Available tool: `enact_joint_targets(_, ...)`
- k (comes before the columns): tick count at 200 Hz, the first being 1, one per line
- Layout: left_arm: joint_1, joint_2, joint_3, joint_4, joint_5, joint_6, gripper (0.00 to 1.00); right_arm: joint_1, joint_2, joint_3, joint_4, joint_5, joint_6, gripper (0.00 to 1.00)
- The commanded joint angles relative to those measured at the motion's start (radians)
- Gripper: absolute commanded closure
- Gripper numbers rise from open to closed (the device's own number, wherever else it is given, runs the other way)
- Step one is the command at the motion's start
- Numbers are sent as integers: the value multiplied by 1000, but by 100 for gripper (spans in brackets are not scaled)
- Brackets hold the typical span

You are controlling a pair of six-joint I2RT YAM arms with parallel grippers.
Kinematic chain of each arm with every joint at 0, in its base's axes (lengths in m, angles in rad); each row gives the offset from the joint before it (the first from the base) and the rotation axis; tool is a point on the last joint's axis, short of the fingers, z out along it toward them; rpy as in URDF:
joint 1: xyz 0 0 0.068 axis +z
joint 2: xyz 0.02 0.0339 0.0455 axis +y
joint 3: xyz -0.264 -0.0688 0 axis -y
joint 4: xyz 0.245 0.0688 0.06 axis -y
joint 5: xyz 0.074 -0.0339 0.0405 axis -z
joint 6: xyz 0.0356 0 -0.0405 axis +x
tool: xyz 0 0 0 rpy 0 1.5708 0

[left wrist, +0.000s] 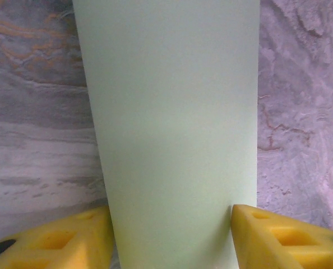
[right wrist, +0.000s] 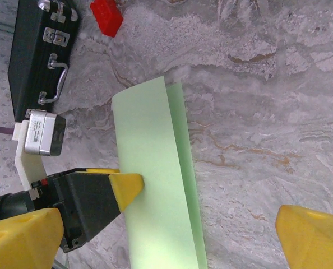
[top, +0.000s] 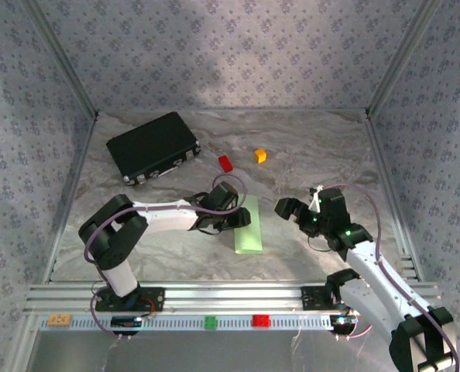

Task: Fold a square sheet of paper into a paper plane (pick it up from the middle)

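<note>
The square sheet of paper (top: pixel 249 226) lies on the marble table as a long pale green strip, folded in half. In the right wrist view its upper layer (right wrist: pixel 149 185) sits a little off the lower one and curves up slightly. My left gripper (top: pixel 231 220) is at the strip's left edge with one yellow fingertip (right wrist: pixel 127 188) touching it. In the left wrist view the left gripper (left wrist: pixel 172 227) is open, and the paper (left wrist: pixel 172 112) spans the gap between its fingers. My right gripper (top: pixel 296 211) hovers open to the right of the strip with nothing held. The paper plane is not finished yet.
A black case (top: pixel 152 146) lies at the back left, its handle side (right wrist: pixel 37 56) towards the paper. A red block (top: pixel 225 163) and an orange block (top: pixel 260 155) sit behind the strip. The front rail carries a green block (top: pixel 211 322) and a red block (top: pixel 260 320). Patterned walls enclose three sides.
</note>
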Motion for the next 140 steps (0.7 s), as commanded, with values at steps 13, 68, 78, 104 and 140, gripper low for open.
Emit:
enact_joint_targets(13,-2,5,36,-77,-19,43,46,11,23,7,14,-28,-17,1)
enact_joint_targets(68,-2,46,39,-72,3,52,45,34,73,22,27,-30,-17,1)
enact_joint_targets(78,-1,53,44,-76,3,48,45,39,81,22,31,-26,-17,1)
enact_joint_targets(104,-1,69,54,-75,5,41,44,52,97,24,37,-20,-18,1)
enact_joint_targets(140,-3,102,95,-127,8,61,41,64,133,22,60,-39,-23,14)
